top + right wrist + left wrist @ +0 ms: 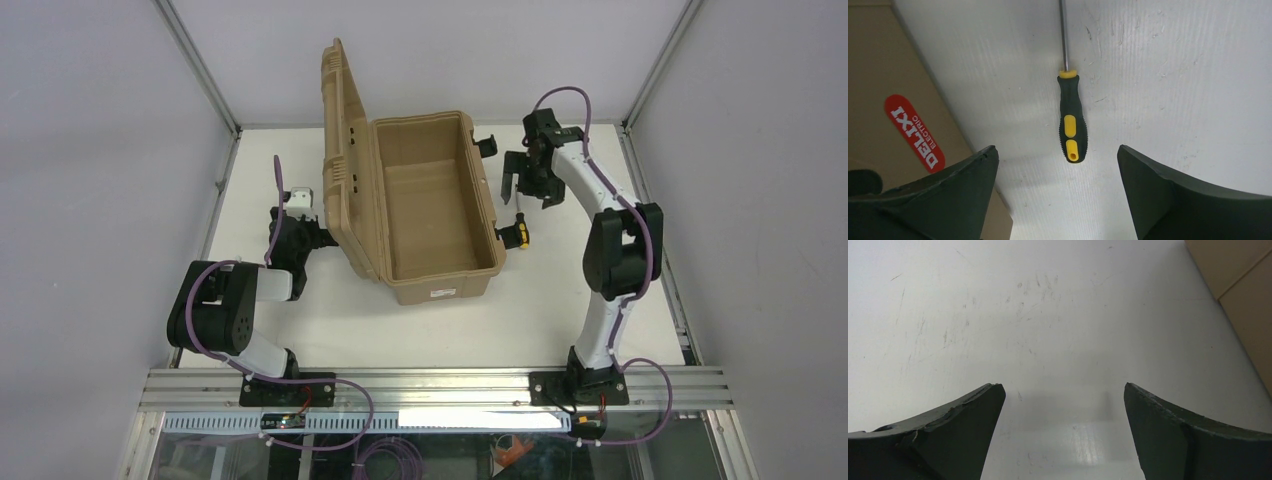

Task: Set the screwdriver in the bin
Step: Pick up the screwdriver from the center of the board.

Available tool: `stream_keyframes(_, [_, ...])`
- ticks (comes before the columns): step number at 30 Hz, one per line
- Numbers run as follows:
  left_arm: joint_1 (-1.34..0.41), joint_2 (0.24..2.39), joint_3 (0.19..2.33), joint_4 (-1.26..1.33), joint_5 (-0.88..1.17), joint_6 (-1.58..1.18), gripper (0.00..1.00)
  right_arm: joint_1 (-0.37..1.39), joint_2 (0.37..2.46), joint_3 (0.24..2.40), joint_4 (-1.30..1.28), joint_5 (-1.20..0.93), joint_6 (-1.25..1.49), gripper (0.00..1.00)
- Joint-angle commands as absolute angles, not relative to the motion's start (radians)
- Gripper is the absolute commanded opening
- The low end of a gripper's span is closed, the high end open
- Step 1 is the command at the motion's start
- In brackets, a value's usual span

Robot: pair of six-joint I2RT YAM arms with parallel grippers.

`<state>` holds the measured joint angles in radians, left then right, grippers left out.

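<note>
The tan bin (400, 150) stands open in the middle of the table, its ribbed lid (345, 160) upright on the left side. The screwdriver (519, 230) lies on the table just right of the bin. In the right wrist view its yellow-and-black handle (1071, 120) lies just ahead of my open, empty right gripper (1057, 148), the shaft pointing away. That gripper (528, 190) hovers just behind the screwdriver's handle end. My left gripper (1063, 386) is open and empty over bare table, behind the lid (318, 238).
The bin's side wall (878, 75) with a red DELIXI label (915, 131) is close to my right gripper's left finger. A corner of the tan case (1243, 290) shows at the right of the left wrist view. Black latches (487, 146) stick out from the bin's right side.
</note>
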<state>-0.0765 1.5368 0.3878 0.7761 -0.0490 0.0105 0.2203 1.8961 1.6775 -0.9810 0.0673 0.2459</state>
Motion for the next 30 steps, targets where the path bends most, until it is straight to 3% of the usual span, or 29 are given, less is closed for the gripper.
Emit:
stream_keyframes(1, [-0.066,1.506,0.383,0.804,-0.033,0.003,0.99,0.214,1.937,1.662,-0.927,0.028,0.257,0.92])
stream_keyframes(18, [-0.066,1.505,0.382,0.804,-0.033,0.003,0.99,0.194,2.064,1.599,-0.859,0.012,0.264,0.80])
stream_keyframes(25, [-0.066,1.505,0.383,0.804,-0.033,0.003,0.99,0.190,2.087,1.582,-0.849,0.010,0.262,0.69])
stream_keyframes(30, [-0.066,1.506,0.382,0.805,-0.032,0.003,0.99,0.187,2.092,1.574,-0.845,0.014,0.258,0.54])
